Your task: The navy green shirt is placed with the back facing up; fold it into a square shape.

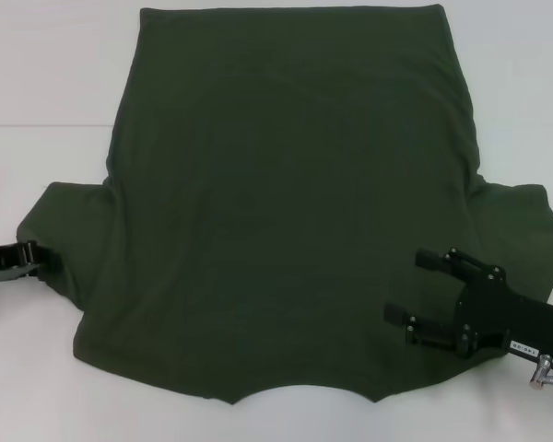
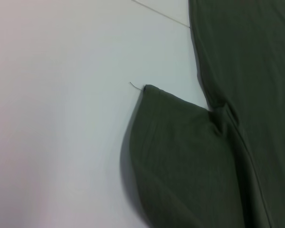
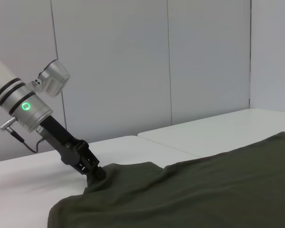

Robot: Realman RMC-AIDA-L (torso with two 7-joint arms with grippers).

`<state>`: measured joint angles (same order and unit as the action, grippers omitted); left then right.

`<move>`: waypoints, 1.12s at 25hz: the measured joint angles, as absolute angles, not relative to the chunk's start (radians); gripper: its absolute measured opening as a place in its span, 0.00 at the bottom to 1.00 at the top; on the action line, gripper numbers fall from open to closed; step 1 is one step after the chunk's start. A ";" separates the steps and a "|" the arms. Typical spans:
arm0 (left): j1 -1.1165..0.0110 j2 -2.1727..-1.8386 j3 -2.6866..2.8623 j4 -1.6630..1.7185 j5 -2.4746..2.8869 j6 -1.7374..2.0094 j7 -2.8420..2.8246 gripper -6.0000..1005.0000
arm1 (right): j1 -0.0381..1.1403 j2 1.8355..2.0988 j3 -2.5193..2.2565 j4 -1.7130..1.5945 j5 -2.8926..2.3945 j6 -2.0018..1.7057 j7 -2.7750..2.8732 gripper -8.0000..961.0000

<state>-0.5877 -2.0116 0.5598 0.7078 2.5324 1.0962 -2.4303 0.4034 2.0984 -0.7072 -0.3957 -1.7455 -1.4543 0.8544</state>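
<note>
Right now the navy green shirt (image 1: 276,212) is lying spread flat on the white worktop (image 1: 37,83), hem at the far side, neckline toward the robot, both short sleeves sticking out sideways. The left pincer (image 1: 37,260) is sitting at the outer edge of the left sleeve (image 2: 180,156), pressing into the fabric there (image 3: 97,175); cannot tell whether its fingers are closing on cloth or not. The right pincer (image 1: 413,293) is hovering over the shirt's right shoulder area near the right sleeve, its two black fingers (image 1: 433,260) standing spread apart, gripping nothing.
</note>
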 joint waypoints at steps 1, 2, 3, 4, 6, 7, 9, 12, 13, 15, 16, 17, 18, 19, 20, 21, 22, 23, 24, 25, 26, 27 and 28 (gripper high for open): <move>-0.588 -2.012 0.560 0.708 2.532 1.094 -2.430 0.43 | 0.404 2.098 -0.707 -0.396 -1.746 -1.454 0.854 0.98; -0.588 -2.012 0.560 0.708 2.532 1.092 -2.430 0.41 | 0.404 2.098 -0.707 -0.396 -1.746 -1.454 0.854 0.98; -0.588 -2.012 0.559 0.708 2.532 1.090 -2.430 0.38 | 0.405 2.098 -0.707 -0.396 -1.746 -1.454 0.854 0.98; -0.588 -2.012 0.559 0.708 2.532 1.089 -2.430 0.36 | 0.406 2.098 -0.707 -0.396 -1.746 -1.454 0.854 0.98; -0.588 -2.013 0.559 0.709 2.531 1.087 -2.427 0.28 | 0.406 2.098 -0.707 -0.396 -1.746 -1.454 0.854 0.98; -0.588 -2.013 0.559 0.710 2.530 1.086 -2.425 0.25 | 0.406 2.098 -0.707 -0.396 -1.746 -1.454 0.854 0.98; -0.588 -2.017 0.559 0.718 2.530 1.084 -2.424 0.17 | 0.407 2.098 -0.707 -0.396 -1.746 -1.454 0.854 0.98; -0.585 -2.020 0.558 0.729 2.529 1.081 -2.423 0.08 | 0.407 2.098 -0.704 -0.396 -1.746 -1.454 0.854 0.98; -0.584 -2.020 0.558 0.731 2.529 1.078 -2.423 0.06 | 0.407 2.098 -0.704 -0.396 -1.745 -1.454 0.854 0.98; -0.582 -2.020 0.558 0.732 2.528 1.075 -2.424 0.01 | 0.408 2.098 -0.702 -0.396 -1.745 -1.454 0.854 0.98; -0.581 -2.017 0.558 0.732 2.528 1.074 -2.426 0.01 | 0.408 2.098 -0.702 -0.396 -1.744 -1.454 0.854 0.98; -0.580 -2.014 0.559 0.733 2.528 1.075 -2.427 0.01 | 0.408 2.098 -0.702 -0.396 -1.744 -1.454 0.854 0.98; -0.578 -2.008 0.558 0.734 2.528 1.075 -2.429 0.01 | 0.408 2.098 -0.701 -0.396 -1.744 -1.454 0.854 0.98; -0.576 -2.002 0.557 0.739 2.528 1.075 -2.430 0.01 | 0.408 2.098 -0.701 -0.396 -1.744 -1.454 0.854 0.98; -0.572 -1.998 0.555 0.745 2.528 1.075 -2.431 0.01 | 0.408 2.098 -0.700 -0.396 -1.744 -1.454 0.854 0.98; -0.572 -1.998 0.555 0.745 2.528 1.075 -2.431 0.01 | 0.408 2.098 -0.700 -0.396 -1.744 -1.454 0.854 0.98; -0.568 -1.991 0.547 0.762 2.528 1.078 -2.432 0.01 | 0.408 2.098 -0.700 -0.396 -1.744 -1.454 0.854 0.98; -0.567 -1.990 0.545 0.766 2.528 1.080 -2.432 0.01 | 0.408 2.098 -0.699 -0.396 -1.744 -1.454 0.854 0.98; -0.567 -1.987 0.539 0.771 2.528 1.086 -2.432 0.01 | 0.408 2.098 -0.699 -0.396 -1.744 -1.454 0.854 0.98; -0.567 -1.985 0.535 0.774 2.528 1.091 -2.432 0.01 | 0.408 2.098 -0.699 -0.396 -1.744 -1.454 0.854 0.98; -0.567 -1.983 0.531 0.777 2.528 1.098 -2.432 0.01 | 0.408 2.098 -0.699 -0.396 -1.744 -1.454 0.854 0.98; -0.569 -1.983 0.529 0.780 2.528 1.104 -2.432 0.01 | 0.408 2.098 -0.699 -0.396 -1.744 -1.454 0.854 0.98; -0.571 -1.983 0.529 0.783 2.528 1.108 -2.433 0.01 | 0.408 2.098 -0.700 -0.396 -1.744 -1.454 0.854 0.98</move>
<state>-0.5709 -1.9828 0.5286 0.7831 2.5279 1.1083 -2.4326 0.4080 2.0984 -0.6996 -0.3957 -1.7440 -1.4542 0.8544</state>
